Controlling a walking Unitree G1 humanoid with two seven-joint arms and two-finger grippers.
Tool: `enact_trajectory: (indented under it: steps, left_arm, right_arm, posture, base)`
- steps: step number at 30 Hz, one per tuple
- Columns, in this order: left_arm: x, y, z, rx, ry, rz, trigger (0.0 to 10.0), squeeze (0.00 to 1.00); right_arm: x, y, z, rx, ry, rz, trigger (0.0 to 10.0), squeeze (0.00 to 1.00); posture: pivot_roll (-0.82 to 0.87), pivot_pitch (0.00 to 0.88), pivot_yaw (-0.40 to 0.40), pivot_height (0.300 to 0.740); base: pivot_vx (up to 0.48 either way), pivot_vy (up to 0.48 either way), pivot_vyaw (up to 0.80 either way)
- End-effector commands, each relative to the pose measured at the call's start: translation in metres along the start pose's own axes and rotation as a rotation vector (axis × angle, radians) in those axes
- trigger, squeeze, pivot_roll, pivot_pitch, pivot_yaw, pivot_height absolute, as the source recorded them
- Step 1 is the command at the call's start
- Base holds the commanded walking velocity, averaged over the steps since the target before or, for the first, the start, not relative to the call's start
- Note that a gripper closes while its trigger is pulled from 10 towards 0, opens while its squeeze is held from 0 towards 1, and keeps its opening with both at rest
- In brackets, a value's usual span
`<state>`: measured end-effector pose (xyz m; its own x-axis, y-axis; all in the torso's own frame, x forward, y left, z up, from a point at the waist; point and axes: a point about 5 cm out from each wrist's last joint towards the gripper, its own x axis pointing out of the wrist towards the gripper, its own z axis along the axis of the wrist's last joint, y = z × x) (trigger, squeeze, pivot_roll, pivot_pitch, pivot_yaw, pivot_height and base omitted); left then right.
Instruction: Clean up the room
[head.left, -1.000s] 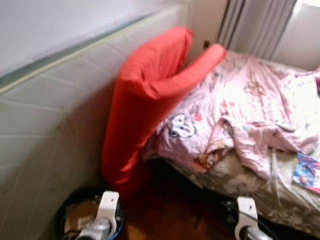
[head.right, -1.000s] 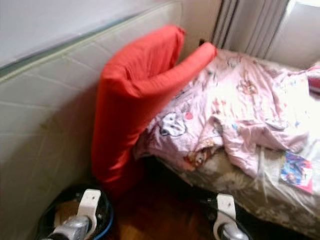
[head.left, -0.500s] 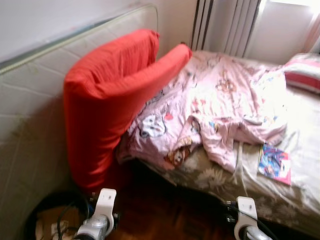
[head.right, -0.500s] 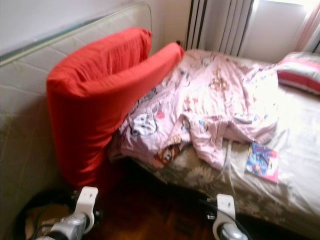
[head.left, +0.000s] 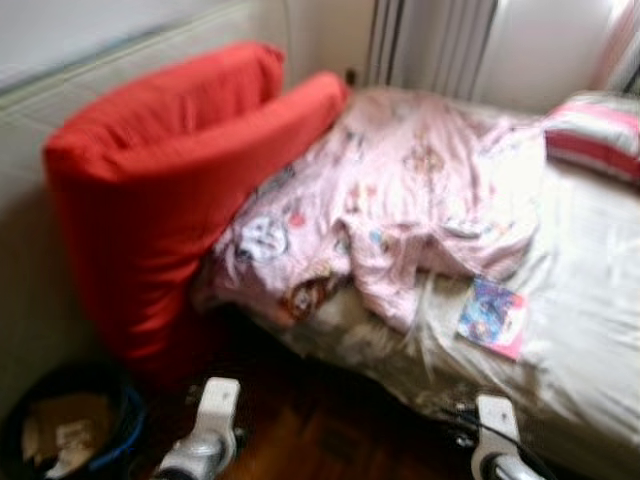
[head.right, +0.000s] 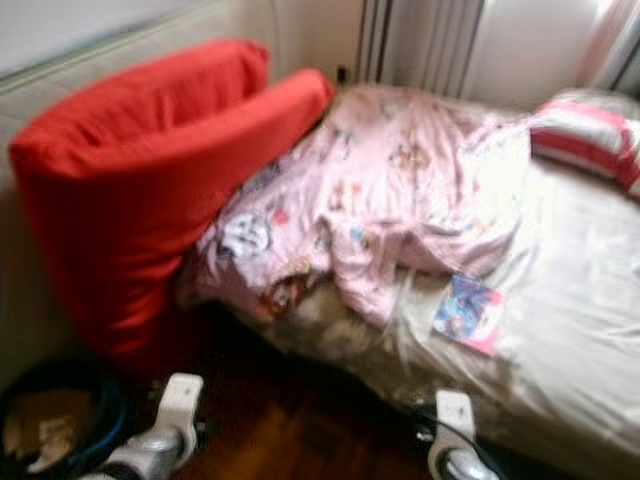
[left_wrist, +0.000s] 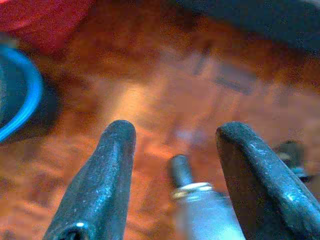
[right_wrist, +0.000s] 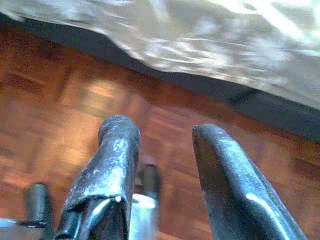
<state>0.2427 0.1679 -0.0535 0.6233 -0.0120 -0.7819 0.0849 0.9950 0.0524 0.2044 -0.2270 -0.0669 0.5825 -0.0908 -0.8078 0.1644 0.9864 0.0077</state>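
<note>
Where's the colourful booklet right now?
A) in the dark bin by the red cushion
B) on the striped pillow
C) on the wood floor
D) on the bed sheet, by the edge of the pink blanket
D: the booklet lies flat on the bed sheet, just beside the hanging edge of the pink blanket.

A strip of bare wooden floor (head.left: 330, 430) lies open ahead, hemmed in by the bed (head.left: 590, 330) on the right and the big red cushion (head.left: 160, 190) leaning against the wall on the left. A dark bin (head.left: 60, 430) with a blue rim blocks the lower left corner. On the bed, the crumpled pink blanket (head.left: 400, 190) and a small book (head.left: 492, 315) take up the near part, while the sheet beyond the book lies bare.
</note>
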Motion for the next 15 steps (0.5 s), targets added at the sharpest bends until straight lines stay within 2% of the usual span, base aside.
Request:
enact_trajectory:
  steps: [1, 3, 15]
  left_arm:
    - [-0.0007, 0.008, -0.0013, 0.016, 0.009, 0.015, 10.0, 0.0]
    - [-0.0007, 0.0081, -0.0014, 0.016, 0.009, 0.015, 10.0, 0.0]
    - [-0.0007, 0.008, -0.0023, 0.002, 0.016, 0.018, 10.0, 0.0]
  right_arm:
    - [0.0009, 0.0053, 0.0034, 0.021, -0.016, 0.009, 10.0, 0.0]
    - [0.0009, 0.0053, 0.0035, 0.023, -0.018, 0.008, 10.0, 0.0]
    - [0.0009, 0.0055, 0.0037, 0.025, -0.021, 0.008, 10.0, 0.0]
  posture:
    - [-0.07, 0.0, -0.014, 0.74]
    - [-0.07, 0.0, -0.014, 0.74]
    - [-0.07, 0.0, -0.017, 0.74]
  base:
    - [0.0, -0.364, 0.0]
    - [0.0, -0.311, 0.0]
    - [0.0, 0.0, 0.0]
